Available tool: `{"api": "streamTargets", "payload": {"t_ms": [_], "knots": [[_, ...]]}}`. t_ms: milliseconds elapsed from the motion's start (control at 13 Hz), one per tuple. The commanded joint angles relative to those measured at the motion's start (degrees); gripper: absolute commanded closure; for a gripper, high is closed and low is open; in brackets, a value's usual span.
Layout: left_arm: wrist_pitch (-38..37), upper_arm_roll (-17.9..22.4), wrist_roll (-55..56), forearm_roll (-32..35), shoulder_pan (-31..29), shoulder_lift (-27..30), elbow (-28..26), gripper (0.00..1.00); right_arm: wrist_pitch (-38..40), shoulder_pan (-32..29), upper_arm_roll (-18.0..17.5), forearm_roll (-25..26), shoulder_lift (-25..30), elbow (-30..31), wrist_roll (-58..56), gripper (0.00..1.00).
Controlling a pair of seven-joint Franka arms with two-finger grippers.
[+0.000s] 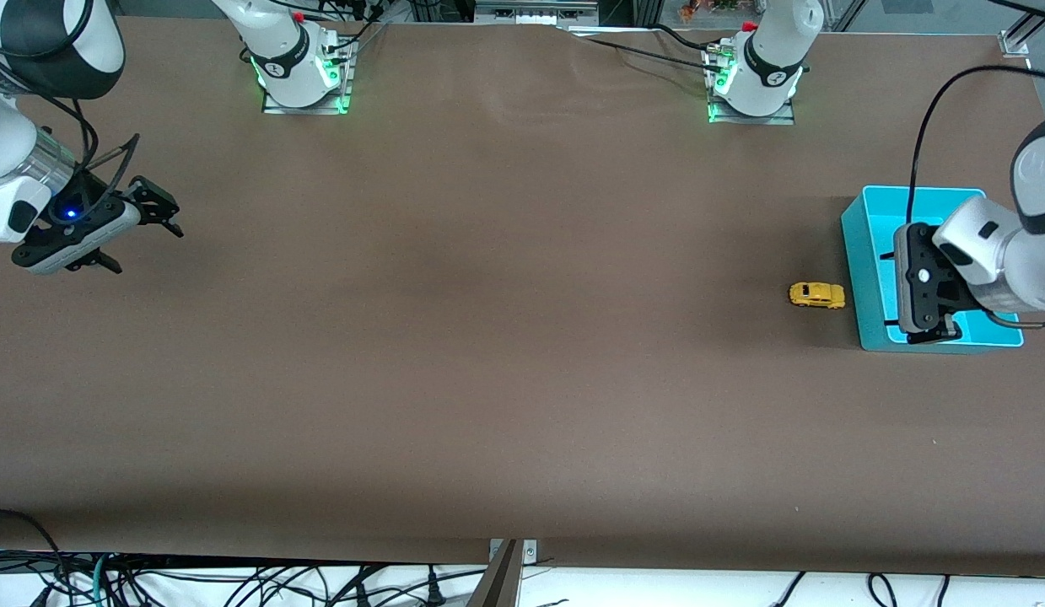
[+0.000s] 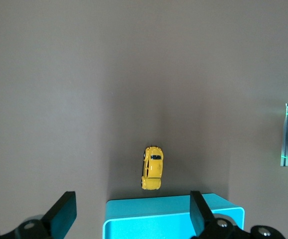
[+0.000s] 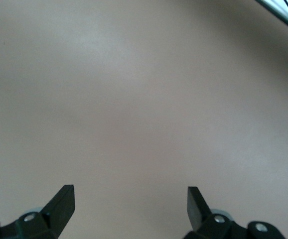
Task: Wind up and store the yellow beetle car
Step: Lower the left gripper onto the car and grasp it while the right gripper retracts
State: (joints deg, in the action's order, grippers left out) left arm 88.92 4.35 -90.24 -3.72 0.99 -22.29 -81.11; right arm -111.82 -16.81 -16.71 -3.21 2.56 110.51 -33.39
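The yellow beetle car [image 1: 816,295] stands on its wheels on the brown table, close beside the cyan bin [image 1: 859,261], on the bin's side toward the table's middle. It also shows in the left wrist view [image 2: 153,168], just outside the bin's wall [image 2: 159,209]. My left gripper [image 1: 910,295] hangs over the bin, open and empty, as the left wrist view [image 2: 131,204] shows. My right gripper [image 1: 147,244] waits over bare table at the right arm's end, open and empty, as the right wrist view [image 3: 129,194] shows.
The bin's visible inside holds nothing. The two arm bases [image 1: 303,76] [image 1: 754,84] stand along the table's edge farthest from the front camera. Cables [image 1: 235,582] hang below the table's near edge.
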Motion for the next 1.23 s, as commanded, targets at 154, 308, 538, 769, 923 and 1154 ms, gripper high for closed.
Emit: {"api": "streamTargets", "payload": {"t_ms": [154, 308, 538, 769, 923, 1154], "knots": [[8.88, -0.13, -1.34, 0.11, -3.1, 1.54, -11.94, 0.0, 6.69, 1.6, 0.19, -0.13, 3.58, -0.91, 16.49, 0.0], [14.24, -0.13, -1.43, 0.12, -3.28, 1.63, -15.64, 0.0, 9.67, 2.3, 0.19, -0.4, 4.11, -1.96, 21.67, 0.0], [17.68, -0.13, -2.82, 0.12, -4.07, 2.15, -20.82, 0.0, 11.62, 2.57, 0.19, -0.4, 4.2, -3.55, 24.25, 0.0], [27.51, -0.13, -5.73, 0.12, -4.94, 5.23, -31.27, 0.0, 14.07, 2.57, 0.19, -0.48, 4.2, -5.12, 24.33, 0.0], [32.35, -0.13, -6.52, 0.12, -5.21, 6.28, -36.03, 0.0, 15.13, 2.57, 0.28, -0.48, 3.77, -5.92, 24.07, 0.0], [39.64, -0.13, -8.89, 0.12, -5.21, 7.08, -41.57, 0.0, 15.58, 2.57, 0.45, -0.48, 2.89, -6.97, 23.81, 0.0]]}}
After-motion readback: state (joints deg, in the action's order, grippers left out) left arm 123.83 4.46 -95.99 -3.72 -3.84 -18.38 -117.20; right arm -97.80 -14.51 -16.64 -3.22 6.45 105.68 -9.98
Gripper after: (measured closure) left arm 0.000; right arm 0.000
